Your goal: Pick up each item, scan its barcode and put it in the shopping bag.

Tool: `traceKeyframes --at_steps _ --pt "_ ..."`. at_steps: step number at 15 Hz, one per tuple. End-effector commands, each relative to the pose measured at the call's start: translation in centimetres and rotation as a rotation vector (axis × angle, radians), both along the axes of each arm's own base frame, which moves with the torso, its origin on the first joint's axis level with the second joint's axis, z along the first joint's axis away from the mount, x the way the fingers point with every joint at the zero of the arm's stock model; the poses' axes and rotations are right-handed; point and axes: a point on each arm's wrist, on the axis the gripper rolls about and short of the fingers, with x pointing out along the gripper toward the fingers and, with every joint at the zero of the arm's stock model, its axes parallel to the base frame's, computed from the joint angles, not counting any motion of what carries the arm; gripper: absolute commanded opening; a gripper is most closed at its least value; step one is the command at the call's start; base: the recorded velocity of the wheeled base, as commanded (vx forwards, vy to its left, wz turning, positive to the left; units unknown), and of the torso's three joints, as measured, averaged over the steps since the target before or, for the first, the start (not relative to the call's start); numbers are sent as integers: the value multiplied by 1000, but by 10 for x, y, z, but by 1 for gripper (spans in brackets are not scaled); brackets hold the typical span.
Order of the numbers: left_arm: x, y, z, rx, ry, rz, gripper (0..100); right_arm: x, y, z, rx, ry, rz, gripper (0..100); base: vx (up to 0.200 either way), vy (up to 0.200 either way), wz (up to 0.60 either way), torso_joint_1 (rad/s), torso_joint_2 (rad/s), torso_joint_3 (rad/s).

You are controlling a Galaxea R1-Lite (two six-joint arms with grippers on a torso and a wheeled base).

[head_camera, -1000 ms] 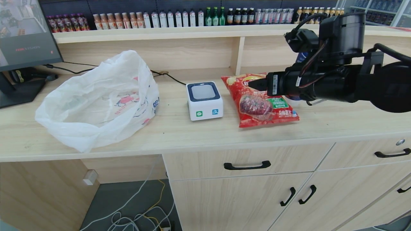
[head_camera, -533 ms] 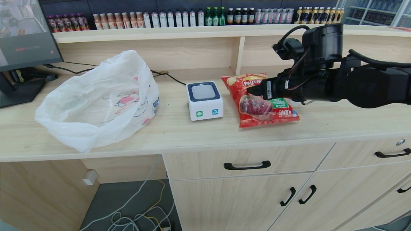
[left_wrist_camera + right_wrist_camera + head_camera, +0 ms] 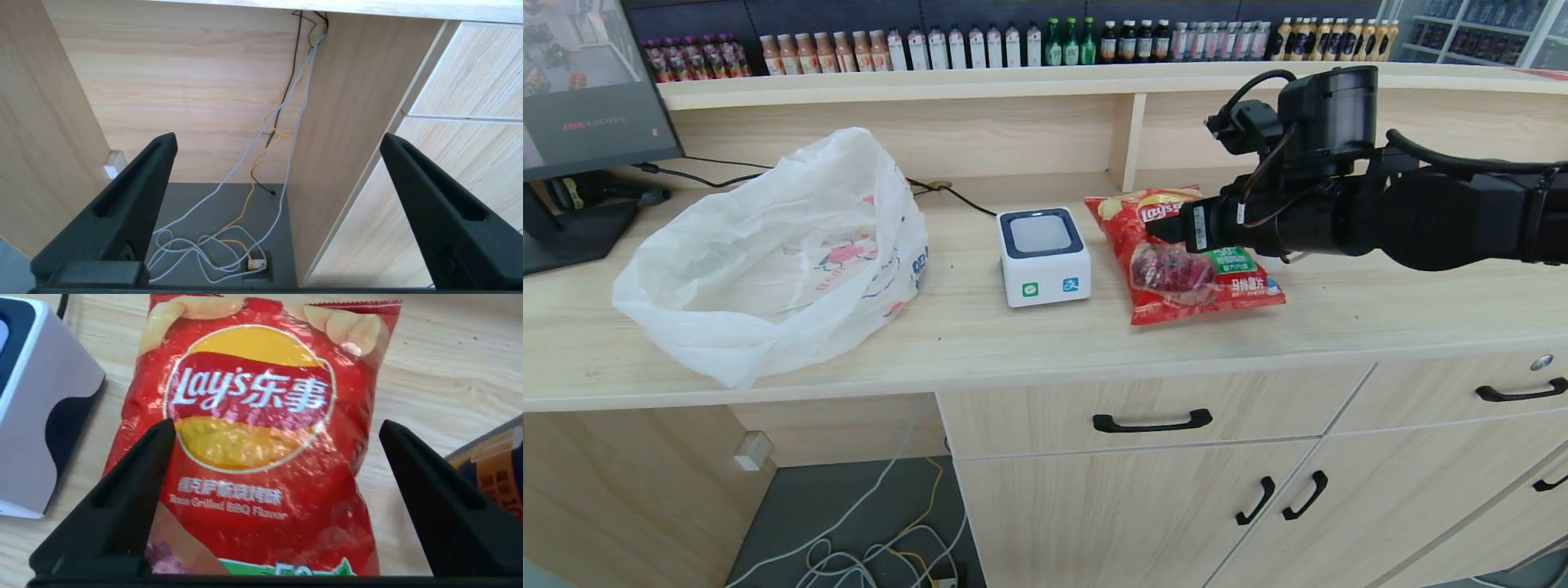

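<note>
Right gripper spread wide open over the red chip bag — logo side up, just beside the white scanner. Left gripper open too, above floor cables.

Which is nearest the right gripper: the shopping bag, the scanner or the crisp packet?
The red crisp packet: the open right gripper hangs over it, while the white scanner and shopping bag lie farther left.
</note>
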Motion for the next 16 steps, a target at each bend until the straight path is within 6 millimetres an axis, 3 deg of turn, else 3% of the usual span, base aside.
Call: traceKeyframes --at_steps 1,9,16 --pt "0 0 0 0 -1 0 100 -1 3 2 5 -4 8 100 0 0 0 0 0 0" --pt "0 0 0 0 -1 0 100 -1 20 -13 -11 51 63 100 0 0 0 0 0 0" --pt "0 0 0 0 -1 0 100 -5 17 -10 -36 107 60 100 0 0 0 0 0 0"
